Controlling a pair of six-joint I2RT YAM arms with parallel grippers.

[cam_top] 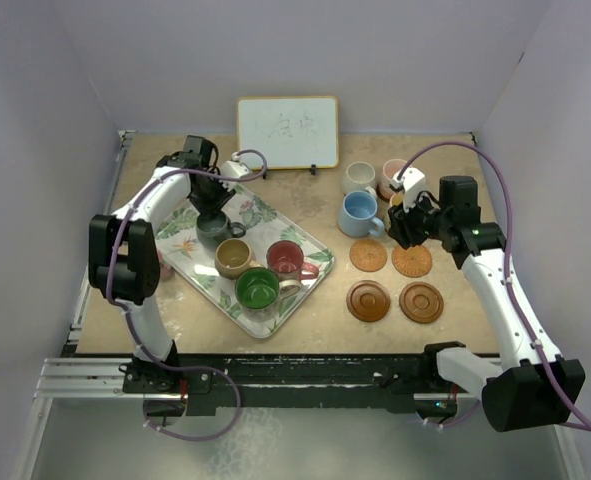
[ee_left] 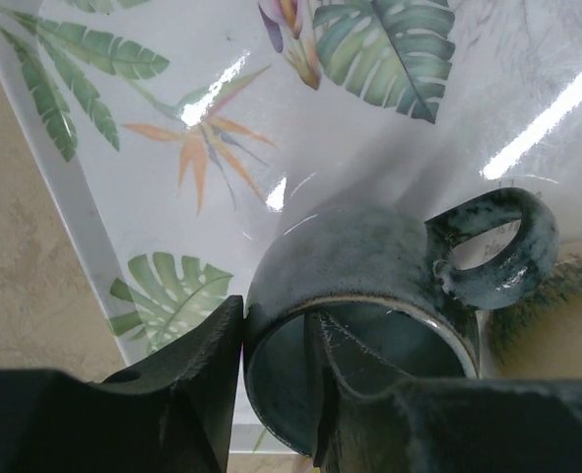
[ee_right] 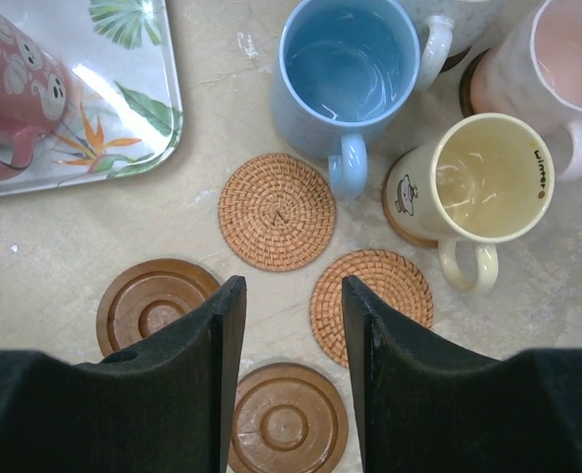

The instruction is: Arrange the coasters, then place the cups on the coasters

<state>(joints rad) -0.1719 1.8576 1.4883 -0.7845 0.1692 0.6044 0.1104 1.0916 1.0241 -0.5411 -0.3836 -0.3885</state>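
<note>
Grey cup (ee_left: 369, 266) on tray (cam_top: 190, 245), left side: my left hand (ee_left: 276, 315) straddles its rim; whether it is clenched, I cannot tell. Right side: my right hand (ee_right: 291, 296) released, empty, over four bare coasters (ee_right: 276, 212) on table (cam_top: 315, 320).

Bare coasters (cam_top: 368, 255) — mugs (cam_top: 361, 213) just behind

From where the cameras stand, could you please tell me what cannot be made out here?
- Writing on the whiteboard: top view, too faint and small to read.
- Whether the left gripper grips the dark grey-blue cup: left wrist view, its fingers hide the contact.
- The pink cup: right wrist view, cut off by the right edge.
</note>
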